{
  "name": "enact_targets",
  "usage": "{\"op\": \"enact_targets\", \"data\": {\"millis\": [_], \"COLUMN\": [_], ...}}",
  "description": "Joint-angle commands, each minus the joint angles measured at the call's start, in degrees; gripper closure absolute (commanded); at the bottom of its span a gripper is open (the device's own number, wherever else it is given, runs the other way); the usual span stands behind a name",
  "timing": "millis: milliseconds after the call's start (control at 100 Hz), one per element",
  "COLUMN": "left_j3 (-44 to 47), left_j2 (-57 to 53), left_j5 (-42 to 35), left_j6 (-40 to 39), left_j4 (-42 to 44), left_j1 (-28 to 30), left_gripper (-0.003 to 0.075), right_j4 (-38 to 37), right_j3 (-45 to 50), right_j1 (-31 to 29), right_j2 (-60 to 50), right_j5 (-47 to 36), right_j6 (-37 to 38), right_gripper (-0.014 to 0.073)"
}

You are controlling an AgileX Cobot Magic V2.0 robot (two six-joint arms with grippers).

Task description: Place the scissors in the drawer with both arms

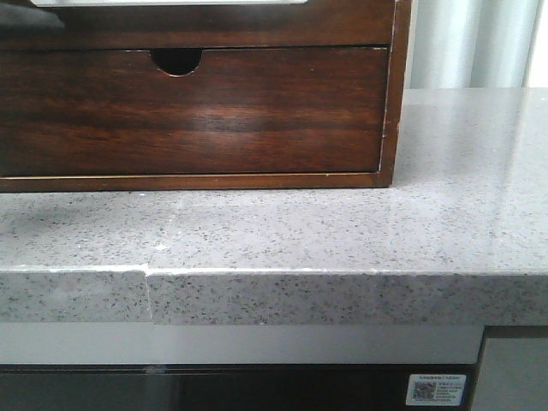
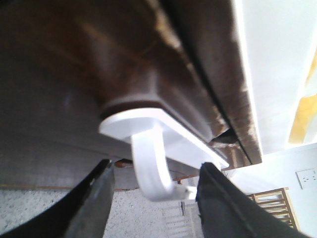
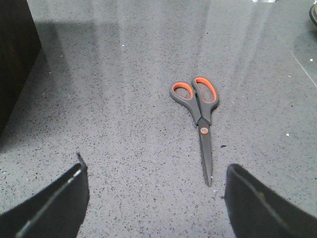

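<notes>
Left gripper [image 2: 153,198] hangs with jaws parted around a white hook [image 2: 151,171] stuck on the dark drawer [image 2: 74,89], lined up to pull. Right gripper [image 3: 156,198] hovers spread wide, empty, above the scissors [image 3: 200,124], which lie flat on the grey counter [image 3: 124,99].

Dark reddish-brown wooden cabinet [image 1: 390,103]: cut off by the front view's top and left edges; its upper compartment barely shows.
White plastic hook [image 2: 151,163] on a dark glossy wood face: blurred and close in the left wrist view; which drawer it belongs to cannot be told.
Black left gripper fingers [image 2: 96,208]: only the tips show, soft-edged.
Black right gripper fingers [image 3: 54,208]: cropped at the frame's edge.
</notes>
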Motion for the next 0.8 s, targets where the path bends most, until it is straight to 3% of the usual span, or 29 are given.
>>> {"op": "enact_targets", "data": {"millis": [0, 790], "left_j3": [-2.4, -3.5], "left_j2": [-1.0, 3.0], "left_j5": [2.3, 5.1], "left_j6": [0.4, 0.7], "left_j4": [-5.5, -5.5], "left_j1": [-0.3, -0.4], "left_gripper": [0.0373, 0.0374], "right_j4": [-0.7, -0.7], "right_j3": [-1.9, -1.9], "right_j1": [-0.3, -0.3], "right_j2": [0.7, 0.7], "right_j5": [-4.4, -2.3], "right_j6": [-0.3, -0.3], "right_gripper": [0.0084, 0.0084]}}
